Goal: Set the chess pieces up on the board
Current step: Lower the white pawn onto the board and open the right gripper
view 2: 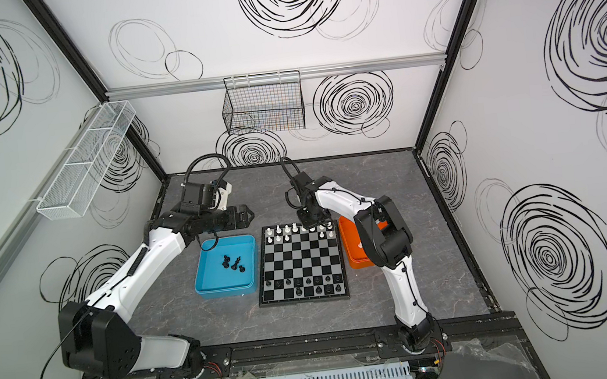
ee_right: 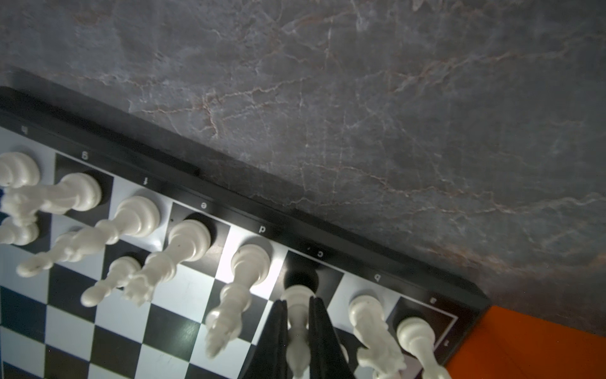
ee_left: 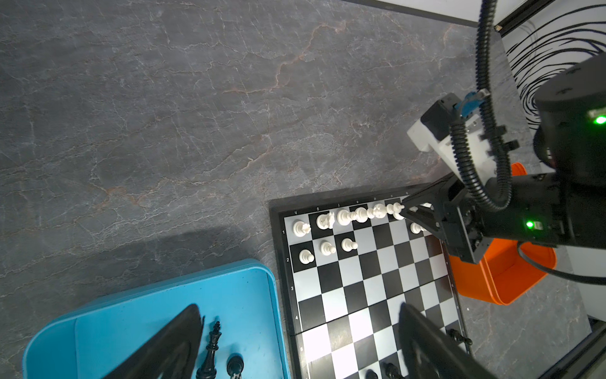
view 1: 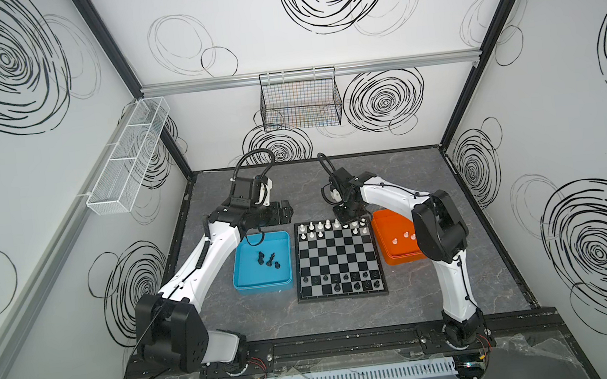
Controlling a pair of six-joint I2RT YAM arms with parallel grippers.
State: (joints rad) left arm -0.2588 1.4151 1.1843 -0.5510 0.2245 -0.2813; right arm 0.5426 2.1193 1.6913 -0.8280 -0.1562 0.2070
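Right end effector (ee_right: 297, 300) pinched tight on a white piece (ee_right: 296, 331), base looks just above the dark c square (ee_right: 328, 279) of the board (ee_right: 229, 203). You should drop straight, seat it centred, clear of the white knight (ee_right: 370, 325) beside; release only once down. Left end effector (view 1: 287, 210) wide, idle above the blue tray (view 1: 262, 287) far rim.

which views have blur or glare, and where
Right wrist view: the white plastic chess piece in the right tool and its neighbours look soft, with glare on a light square of the black-and-grey checked board. Left wrist view: the fingers of the open left tool are dark blurs.
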